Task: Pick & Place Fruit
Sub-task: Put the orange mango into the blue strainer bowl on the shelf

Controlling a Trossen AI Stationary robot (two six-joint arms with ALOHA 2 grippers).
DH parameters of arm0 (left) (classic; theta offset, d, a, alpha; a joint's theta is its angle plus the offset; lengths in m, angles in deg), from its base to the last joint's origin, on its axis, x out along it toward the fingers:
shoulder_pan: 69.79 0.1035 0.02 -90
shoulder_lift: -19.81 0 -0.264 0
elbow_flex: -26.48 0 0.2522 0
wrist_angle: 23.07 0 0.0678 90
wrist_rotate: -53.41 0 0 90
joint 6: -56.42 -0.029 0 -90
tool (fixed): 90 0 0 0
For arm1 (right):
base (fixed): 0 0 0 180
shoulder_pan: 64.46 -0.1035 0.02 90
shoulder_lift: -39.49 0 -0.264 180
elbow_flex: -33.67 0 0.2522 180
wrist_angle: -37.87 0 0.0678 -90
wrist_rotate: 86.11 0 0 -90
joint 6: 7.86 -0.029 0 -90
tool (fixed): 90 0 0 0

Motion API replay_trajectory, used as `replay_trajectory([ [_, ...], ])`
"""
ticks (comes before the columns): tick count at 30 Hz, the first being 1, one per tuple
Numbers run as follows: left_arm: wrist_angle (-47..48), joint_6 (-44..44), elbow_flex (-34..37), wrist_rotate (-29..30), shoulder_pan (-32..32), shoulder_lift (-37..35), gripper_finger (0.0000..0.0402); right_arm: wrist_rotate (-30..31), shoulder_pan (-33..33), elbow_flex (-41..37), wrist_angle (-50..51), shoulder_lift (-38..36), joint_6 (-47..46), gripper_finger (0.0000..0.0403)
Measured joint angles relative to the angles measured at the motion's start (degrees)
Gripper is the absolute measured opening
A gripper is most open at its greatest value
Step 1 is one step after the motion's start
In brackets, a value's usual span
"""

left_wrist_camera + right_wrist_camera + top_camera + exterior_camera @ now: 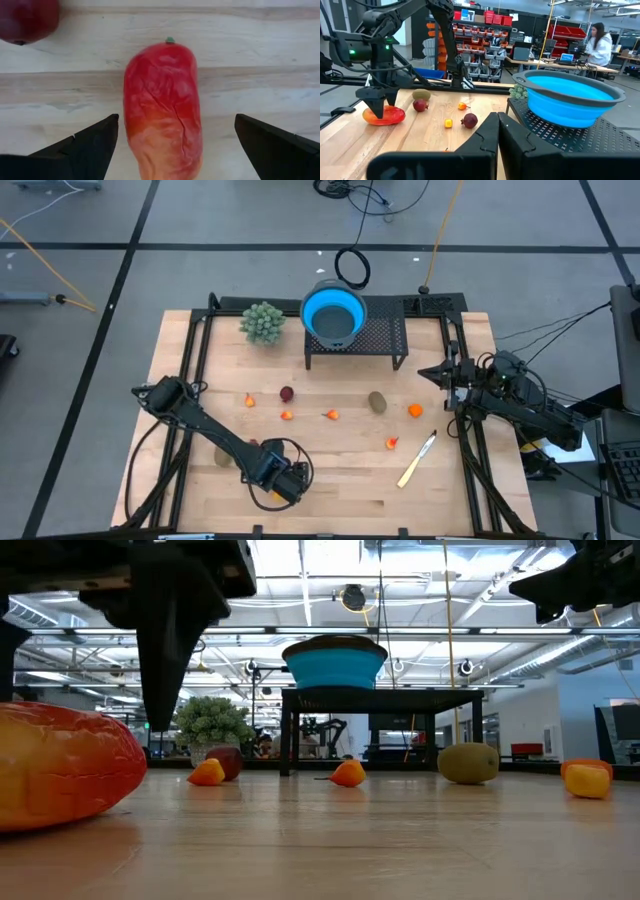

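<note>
Left wrist view shows the mango (164, 107) lying on the table's near-left part directly below the left gripper (175, 145), its long axis crossing the gap between the wide-apart fingers (92, 145), while the right gripper (440, 373), closed, waits well apart.

high overhead; low table-level; left wrist close on red-yellow fruit (162, 107).
</note>
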Motion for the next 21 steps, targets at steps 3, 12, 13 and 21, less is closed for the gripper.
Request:
replay_trajectory([
  [3, -2.6, -0.3, 1.8, -1.2, 0.0, 0.0, 0.0395, 0.0, 0.0, 0.0, 0.0, 0.0, 0.0, 0.0],
  [12, -9.3, -0.9, 5.6, -2.7, 0.1, 0.0, 0.0395, 0.0, 0.0, 0.0, -0.2, 0.0, 0.0, 0.0],
  [13, -9.5, -1.0, 5.7, -2.7, 0.1, 0.0, 0.0395, 0.0, 0.0, 0.0, -0.2, 0.0, 0.0, 0.0],
  [21, -8.6, -1.0, 5.7, -2.7, 0.1, 0.0, 0.0395, 0.1, 0.0, 0.0, -0.2, 0.0, 0.2, 0.0],
])
